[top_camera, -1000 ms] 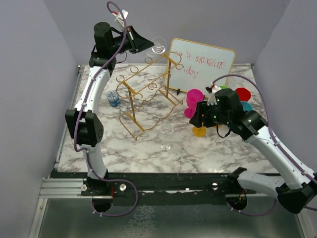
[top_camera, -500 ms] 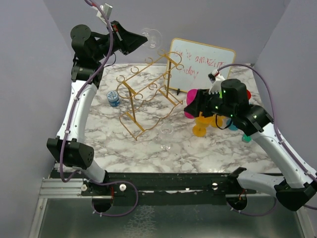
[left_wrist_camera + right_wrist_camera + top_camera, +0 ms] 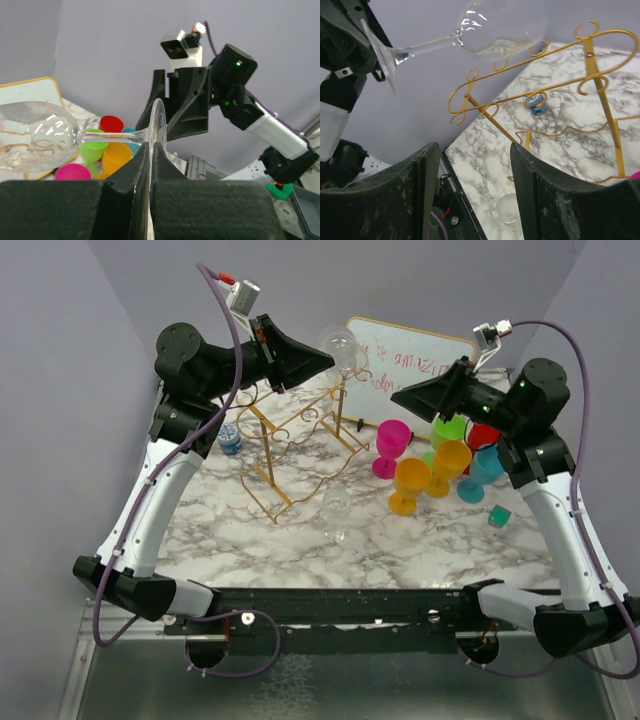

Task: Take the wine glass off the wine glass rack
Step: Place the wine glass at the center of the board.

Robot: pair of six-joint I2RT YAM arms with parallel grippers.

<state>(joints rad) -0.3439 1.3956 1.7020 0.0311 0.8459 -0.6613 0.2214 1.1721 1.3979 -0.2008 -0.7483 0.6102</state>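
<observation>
left gripper [image 3: 322,356] clamped on the wine glass [image 3: 341,346] foot; glass lies level above the rack [image 3: 296,430], bowl toward the back wall.

I read the wine glass [image 3: 341,345] as clear and colourless, and the wine glass rack [image 3: 300,425] as gold. The bench [image 3: 240,535] is white marble with grey veining. The whiteboard [image 3: 425,352] is white with a gold frame and red handwriting. The goblets are magenta [image 3: 392,437], orange [image 3: 411,480], green [image 3: 452,427], red [image 3: 487,433] and turquoise [image 3: 487,465]. A small cube [image 3: 497,517] is teal. The left end effector [image 3: 325,358] and right end effector [image 3: 400,397] are black, and the walls [image 3: 60,390] are lavender.
</observation>
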